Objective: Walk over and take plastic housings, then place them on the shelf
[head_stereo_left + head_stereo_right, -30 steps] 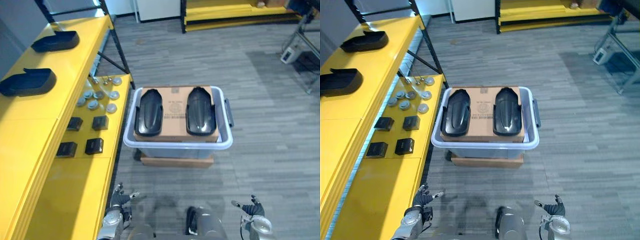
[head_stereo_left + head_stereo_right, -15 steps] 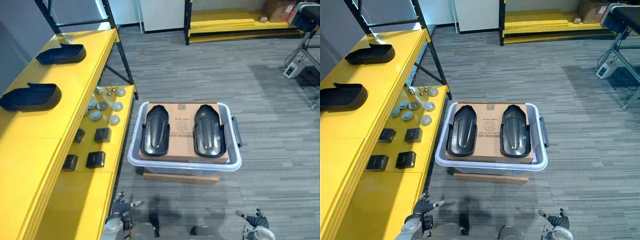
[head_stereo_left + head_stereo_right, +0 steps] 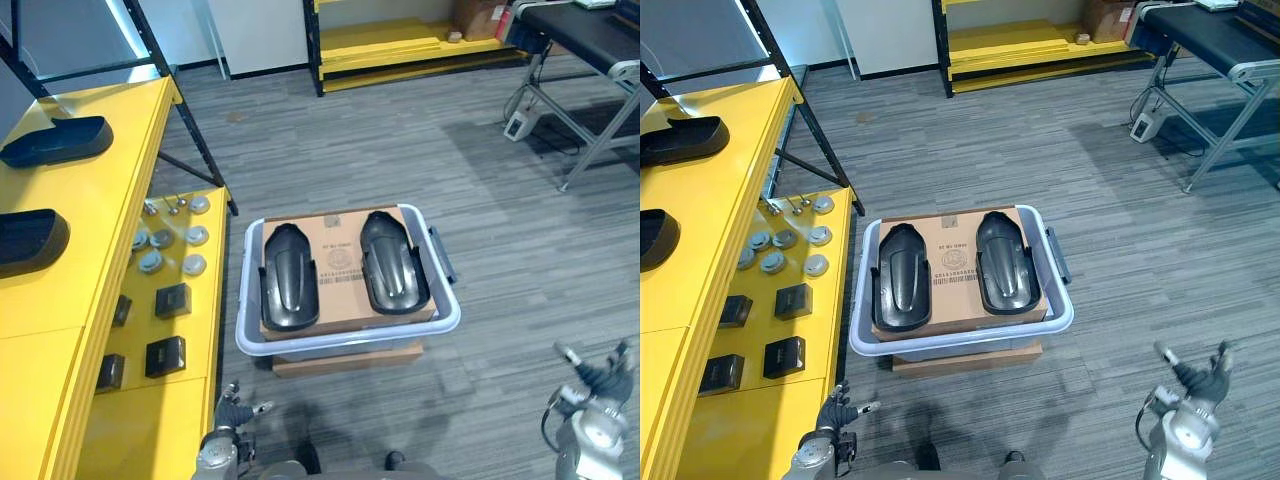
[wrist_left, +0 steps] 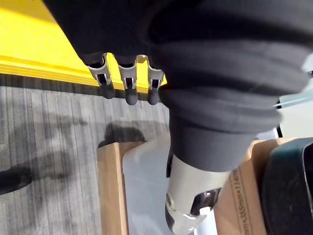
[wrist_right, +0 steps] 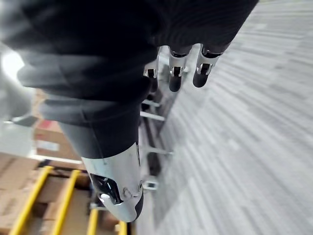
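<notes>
Left eye view: the whole picture has slid since a second ago, so it is my head that has turned, not the goods. The two black housings [image 3: 289,277] lie side by side on the cardboard box [image 3: 340,262] in the grey tub [image 3: 350,343], just as they did, now straight ahead of me. Two more housings [image 3: 55,140] already sit on the yellow shelf [image 3: 70,300] at my left. My right hand [image 3: 598,375] has swung out to the right, fingers spread; my left hand [image 3: 232,410] hangs near me by the shelf's near end. I judge I am nearly in reach, with no grasp begun

Right eye view: the same layout, both hands well apart from the tub

Left wrist view: my fingers [image 4: 128,85] hang straight and loose, holding nothing, with the shelf's edge and a corner of the tub past them

Right wrist view: my fingers [image 5: 175,73] are relaxed and empty over bare floor [image 5: 244,122]
</notes>
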`<state>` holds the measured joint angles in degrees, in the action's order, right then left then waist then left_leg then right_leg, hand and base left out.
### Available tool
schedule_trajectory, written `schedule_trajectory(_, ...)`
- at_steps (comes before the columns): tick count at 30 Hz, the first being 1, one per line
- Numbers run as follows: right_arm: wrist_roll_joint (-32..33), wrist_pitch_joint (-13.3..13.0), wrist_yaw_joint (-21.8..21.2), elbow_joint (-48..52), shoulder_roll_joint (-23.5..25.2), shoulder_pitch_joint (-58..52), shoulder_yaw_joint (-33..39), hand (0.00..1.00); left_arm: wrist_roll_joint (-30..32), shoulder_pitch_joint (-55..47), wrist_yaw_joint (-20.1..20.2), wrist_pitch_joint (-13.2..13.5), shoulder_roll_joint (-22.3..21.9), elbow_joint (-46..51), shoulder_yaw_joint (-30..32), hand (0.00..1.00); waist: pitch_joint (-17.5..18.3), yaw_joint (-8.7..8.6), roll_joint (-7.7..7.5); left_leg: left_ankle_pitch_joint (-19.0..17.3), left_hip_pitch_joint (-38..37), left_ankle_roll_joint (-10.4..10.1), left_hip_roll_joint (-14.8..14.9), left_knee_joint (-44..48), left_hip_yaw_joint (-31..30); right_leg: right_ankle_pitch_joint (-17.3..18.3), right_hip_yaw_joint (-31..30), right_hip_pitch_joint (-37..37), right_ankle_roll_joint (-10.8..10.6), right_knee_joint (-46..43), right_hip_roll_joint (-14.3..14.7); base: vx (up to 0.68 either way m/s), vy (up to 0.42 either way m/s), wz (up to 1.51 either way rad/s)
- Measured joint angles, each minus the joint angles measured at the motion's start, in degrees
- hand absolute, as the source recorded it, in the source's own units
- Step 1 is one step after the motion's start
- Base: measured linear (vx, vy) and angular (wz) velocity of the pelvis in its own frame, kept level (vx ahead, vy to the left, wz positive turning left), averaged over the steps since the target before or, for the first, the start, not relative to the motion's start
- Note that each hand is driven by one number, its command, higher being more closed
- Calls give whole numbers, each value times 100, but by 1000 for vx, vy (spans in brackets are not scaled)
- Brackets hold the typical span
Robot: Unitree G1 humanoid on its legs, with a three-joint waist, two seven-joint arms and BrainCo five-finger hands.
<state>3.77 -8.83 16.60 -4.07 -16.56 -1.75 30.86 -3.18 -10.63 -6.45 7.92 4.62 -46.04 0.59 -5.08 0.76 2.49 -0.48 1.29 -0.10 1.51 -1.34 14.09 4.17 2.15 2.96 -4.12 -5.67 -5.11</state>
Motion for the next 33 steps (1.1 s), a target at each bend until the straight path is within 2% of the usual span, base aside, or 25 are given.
schedule_trajectory(4, -415, -9, -2, -109, -551, 506, -732, 0, 10, -27, 15, 4, 9, 32, -17, 0, 8, 20, 8, 304, 183, 65, -79, -338, -268, -105, 245, 165, -24, 104, -35, -66, 19, 32)
schedule_trajectory(6, -618, 24, -2, -575, -763, 934, -1137, 0, 7, -28, 11, 9, 10, 57, -43, 0, 1, 72, -3, 423, 317, 85, -104, -399, -437, -126, 409, 242, -34, 110, -59, -39, 13, 45)
schedule_trajectory(9, -675, 112, 21, -1607, -897, 1668, -1452, 0, -13, -28, -5, 16, 4, 62, -132, 0, -35, 325, 38, 544, 562, 112, -150, -399, -716, -127, 698, 334, -33, 109, -102, -6, 11, 53)
schedule_trajectory(13, -732, 315, 157, -2628, -921, 2494, -1783, 0, -89, -35, -75, 31, -10, 71, -168, 0, -254, 494, 167, 687, 873, 99, -169, -398, -1011, -130, 1012, 490, -24, 91, -114, 7, -9, 39)
schedule_trajectory(15, -797, 346, 224, -2979, -920, 2752, -1797, 0, -90, -1, -138, 48, -18, 73, -171, 0, -366, 497, 222, 727, 962, 83, -172, -398, -1106, -129, 1108, 537, -22, 81, -114, 6, -12, 25)
schedule_trajectory(22, -881, 696, 480, -4290, -919, 3420, -1716, 0, -219, 96, -279, 172, -84, 119, -220, 0, -789, 489, 365, 773, 1140, 40, -175, -397, -1249, -70, 1212, 698, 43, -43, -116, 16, -12, 9)
schedule_trajectory(26, -863, 834, 781, -4664, -767, 3549, -1211, 0, -283, 240, -392, 197, -178, 101, -295, 0, -963, 488, 459, 819, 1193, -26, -169, -397, -1319, -18, 1253, 744, 88, -117, -116, 19, -22, 10)
schedule_trajectory(27, -857, 919, 932, -4671, -668, 3549, -1065, 100, -298, 276, -416, 194, -231, 94, -299, 0, -1002, 487, 471, 820, 1195, -28, -159, -397, -1330, 6, 1271, 746, 110, -137, -110, 16, -29, 11)
schedule_trajectory(30, -845, 934, 1099, -4696, -513, 3550, -1013, 100, -307, 303, -495, 200, -244, 113, -396, 0, -1084, 485, 470, 825, 1223, -36, -140, -397, -1318, 90, 1228, 875, 130, -328, -115, -1, -18, -4)
schedule_trajectory(33, -786, 912, 1054, -4711, -471, 3551, -1027, 100, -337, 336, -499, 196, -244, 101, -405, 0, -1094, 470, 467, 824, 1233, -37, -135, -398, -1245, 102, 1159, 942, 124, -381, -120, 5, -13, -12)
